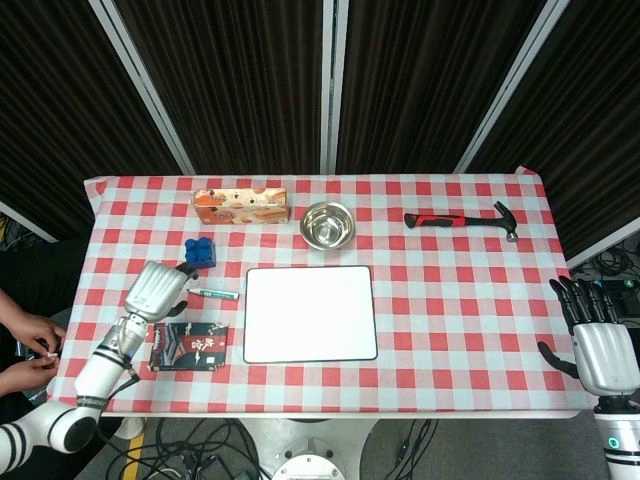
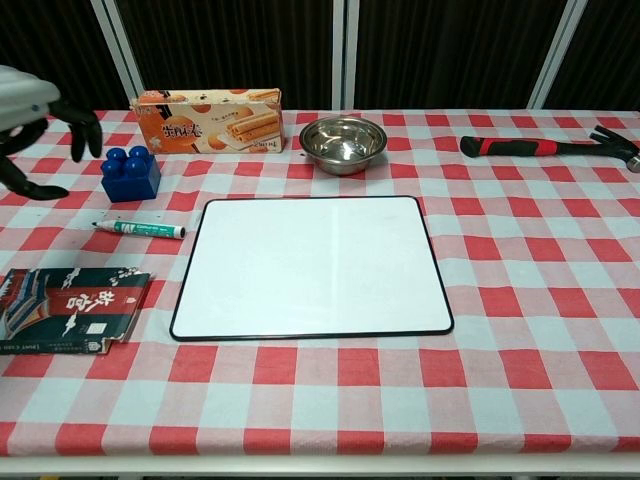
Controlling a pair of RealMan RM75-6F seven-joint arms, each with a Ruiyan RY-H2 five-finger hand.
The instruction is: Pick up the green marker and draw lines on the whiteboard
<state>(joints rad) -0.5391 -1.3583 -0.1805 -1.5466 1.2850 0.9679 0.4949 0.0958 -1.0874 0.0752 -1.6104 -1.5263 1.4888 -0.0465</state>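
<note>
The left hand [image 1: 158, 291], empty with fingers spread, is best being lowered squarely over the green marker [image 2: 140, 229].

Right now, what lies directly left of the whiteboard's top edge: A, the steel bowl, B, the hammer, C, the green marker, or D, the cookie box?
C: the green marker lies flat on the cloth just left of the whiteboard, near its upper left corner.
</note>
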